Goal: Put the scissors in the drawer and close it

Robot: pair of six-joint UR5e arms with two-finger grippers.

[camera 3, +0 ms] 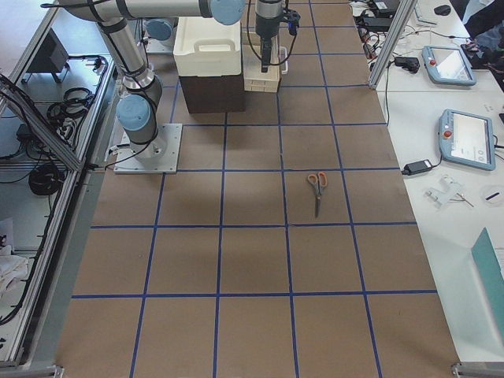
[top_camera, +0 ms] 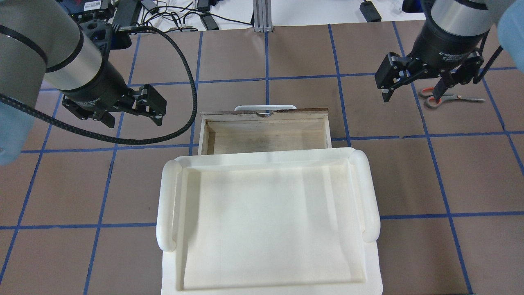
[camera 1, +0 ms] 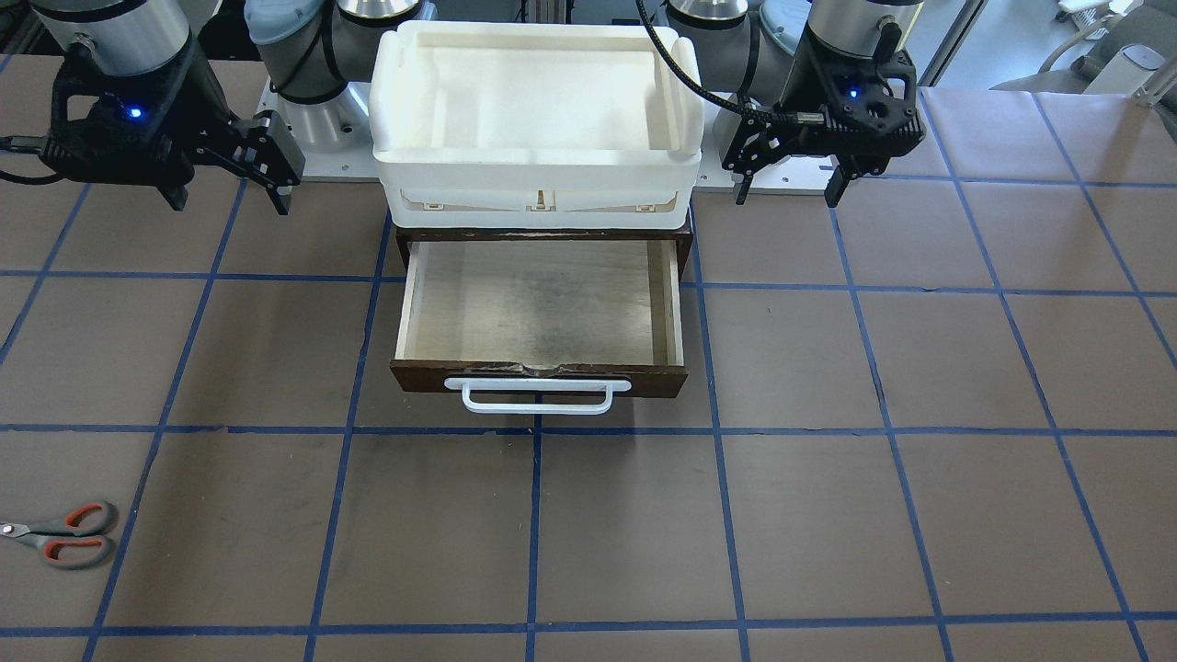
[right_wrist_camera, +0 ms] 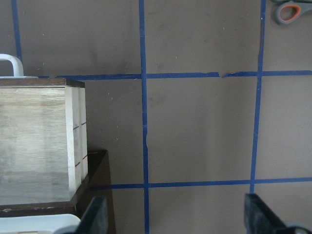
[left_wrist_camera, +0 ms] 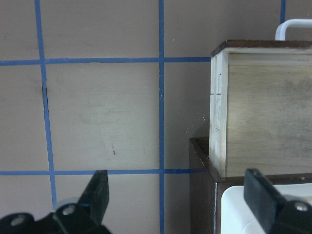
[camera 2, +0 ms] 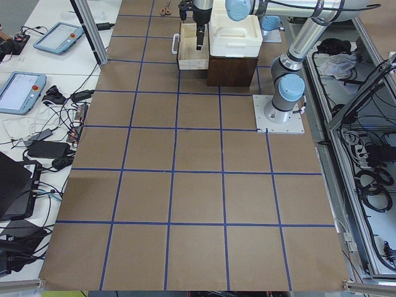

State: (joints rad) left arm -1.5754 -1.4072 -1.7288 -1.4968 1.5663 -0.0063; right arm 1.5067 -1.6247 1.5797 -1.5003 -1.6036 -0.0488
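Grey-handled steel scissors with orange-red inner loops (camera 1: 69, 533) lying flat on brown paper at the table's far right, well apart from the shallow dark brown wooden drawer (camera 1: 538, 303). Still needing pickup, placing, closing. Drawer standing open, pale plywood floor bare, front edge chipped. Left gripper (camera 1: 788, 198) and right gripper (camera 1: 228, 202) hanging with fingers spread, holding nothing.

The drawer (top_camera: 266, 139) stood open beyond the white tub (top_camera: 168, 205), pale floor showing. 2 grippers hung with jaws spread: left gripper (top_camera: 133, 119) off its left side, right gripper (top_camera: 410, 98) far right, one finger overlapping the scissors (top_camera: 450, 97).
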